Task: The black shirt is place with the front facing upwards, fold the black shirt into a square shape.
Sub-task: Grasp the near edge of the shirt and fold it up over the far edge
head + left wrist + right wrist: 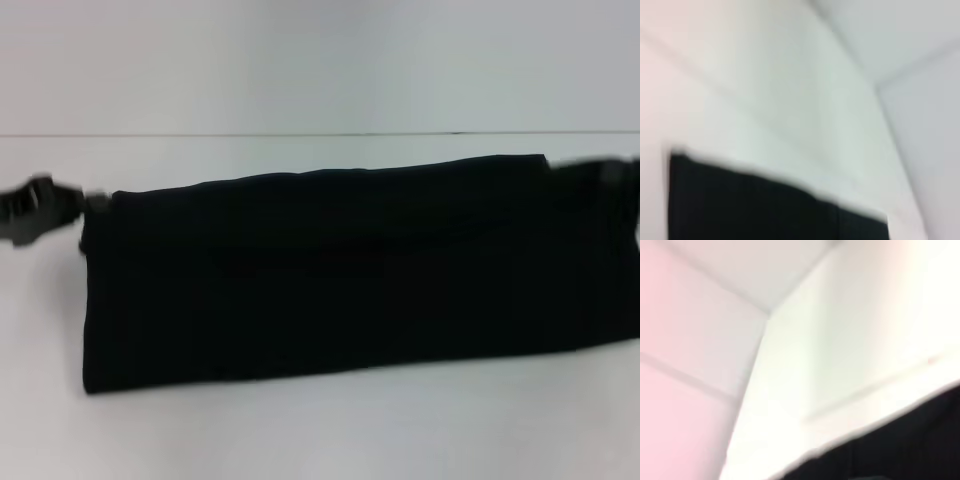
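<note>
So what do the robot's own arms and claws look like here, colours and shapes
Only the head view shows them. The left claw is black, a blocky, angular shape with a paler greyish patch on it, beside the black shirt. The right claw is also black, a dark bar-like form at the shirt's far corner. No cables or markings can be made out.

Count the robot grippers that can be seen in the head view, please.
2. The left gripper is at the black shirt's far left corner; the right gripper is at its far right corner, partly cut off by the picture's edge.
</note>
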`<control>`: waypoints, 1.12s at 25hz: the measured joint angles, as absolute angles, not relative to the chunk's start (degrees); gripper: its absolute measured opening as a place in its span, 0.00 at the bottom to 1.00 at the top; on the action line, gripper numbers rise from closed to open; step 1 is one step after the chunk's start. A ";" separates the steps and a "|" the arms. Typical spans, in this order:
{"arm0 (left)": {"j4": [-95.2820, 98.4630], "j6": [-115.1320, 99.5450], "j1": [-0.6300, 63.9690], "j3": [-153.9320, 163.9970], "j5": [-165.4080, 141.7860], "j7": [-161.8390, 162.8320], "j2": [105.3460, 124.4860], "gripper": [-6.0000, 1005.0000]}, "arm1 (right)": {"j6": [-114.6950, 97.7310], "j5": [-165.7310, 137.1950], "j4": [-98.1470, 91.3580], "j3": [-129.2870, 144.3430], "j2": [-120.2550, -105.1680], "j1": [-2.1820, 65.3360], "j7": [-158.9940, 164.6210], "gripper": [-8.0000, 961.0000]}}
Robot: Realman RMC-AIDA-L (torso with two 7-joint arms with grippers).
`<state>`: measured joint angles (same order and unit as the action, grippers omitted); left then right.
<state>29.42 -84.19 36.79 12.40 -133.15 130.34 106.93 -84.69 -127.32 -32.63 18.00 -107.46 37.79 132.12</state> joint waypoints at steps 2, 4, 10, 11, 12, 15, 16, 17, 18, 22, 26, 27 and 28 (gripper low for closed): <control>28.62 -80.38 36.83 12.24 -129.68 128.91 107.83 0.03 | -78.35 -124.11 -29.16 18.01 -108.38 38.67 130.00 0.07; 28.07 -76.46 36.83 12.30 -127.00 127.35 109.10 0.03 | -72.87 -121.99 -26.65 18.05 -110.02 39.54 127.18 0.07; 27.93 -66.24 37.10 12.66 -122.98 122.31 112.99 0.04 | -59.61 -119.20 -25.26 18.22 -116.11 41.96 119.89 0.07; 27.93 -65.00 37.20 12.70 -122.80 121.46 113.47 0.04 | -58.12 -118.77 -25.21 18.30 -116.86 42.18 118.94 0.07; 27.93 -63.52 37.33 12.70 -122.72 120.55 114.10 0.04 | -56.34 -118.05 -25.18 18.34 -117.60 42.40 117.71 0.07; 27.93 -58.70 37.92 12.58 -122.22 117.81 116.00 0.04 | -53.10 -115.31 -24.99 18.39 -119.11 42.51 114.53 0.07; 27.93 -58.70 37.92 12.58 -122.22 117.81 116.00 0.04 | -52.36 -114.18 -24.62 18.41 -119.33 42.46 113.47 0.07; 27.93 -57.92 38.02 12.58 -121.85 117.24 116.32 0.04 | -51.78 -112.93 -24.07 18.42 -119.43 42.36 112.41 0.07; 27.87 -56.85 38.10 12.62 -120.80 116.14 116.74 0.04 | -51.38 -111.94 -23.54 18.44 -119.48 42.28 111.56 0.07; 26.91 -54.24 38.57 12.74 -117.07 112.29 117.76 0.05 | -49.60 -108.52 -21.55 18.44 -119.52 42.13 108.53 0.07; 25.25 -51.66 39.60 12.73 -115.37 109.40 118.04 0.05 | -47.31 -106.65 -19.73 18.39 -119.60 42.57 105.39 0.07; 24.96 -50.98 39.90 12.69 -115.17 109.00 118.18 0.05 | -46.84 -105.98 -19.36 18.39 -119.63 42.64 104.57 0.07; 24.90 -50.57 40.05 12.70 -115.04 108.77 118.29 0.05 | -46.29 -104.96 -18.88 18.40 -119.69 42.68 103.50 0.07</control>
<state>24.90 -50.57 40.05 12.70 -115.04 108.77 118.29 -46.29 -104.96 -18.88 18.40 -119.69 42.68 103.50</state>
